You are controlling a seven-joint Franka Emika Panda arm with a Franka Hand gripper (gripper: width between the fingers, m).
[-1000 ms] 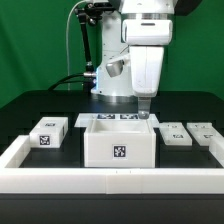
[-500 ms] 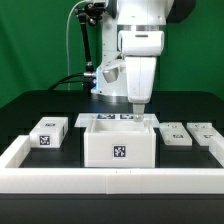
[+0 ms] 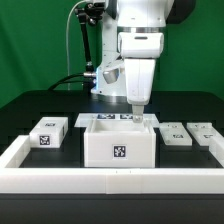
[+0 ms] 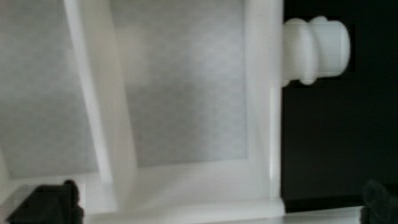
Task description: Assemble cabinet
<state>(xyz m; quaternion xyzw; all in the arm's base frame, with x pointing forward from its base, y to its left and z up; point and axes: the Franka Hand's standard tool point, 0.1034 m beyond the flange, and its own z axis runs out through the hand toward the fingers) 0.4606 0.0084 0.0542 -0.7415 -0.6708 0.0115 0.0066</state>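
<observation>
Your cabinet body (image 3: 118, 145) sat at the exterior view's lower centre, open side up, likely awaiting panels. The gripper (image 3: 137, 120) hung over its rear wall, jaws spread wide and grasping nothing. A loose panel (image 3: 47, 133) lay at lower left.

Cabinet (image 3: 100, 146): white body, black-and-white square tag on its front
Panel (image 3: 48, 133) at the exterior view's left: white, black-and-white tag
Table (image 3: 30, 105): black, framed by a white rim (image 3: 110, 181)
Arm (image 3: 140, 55): white
Cable (image 3: 74, 40): black
Backdrop (image 3: 30, 40): green
Fingertips (image 4: 50, 202): black
</observation>
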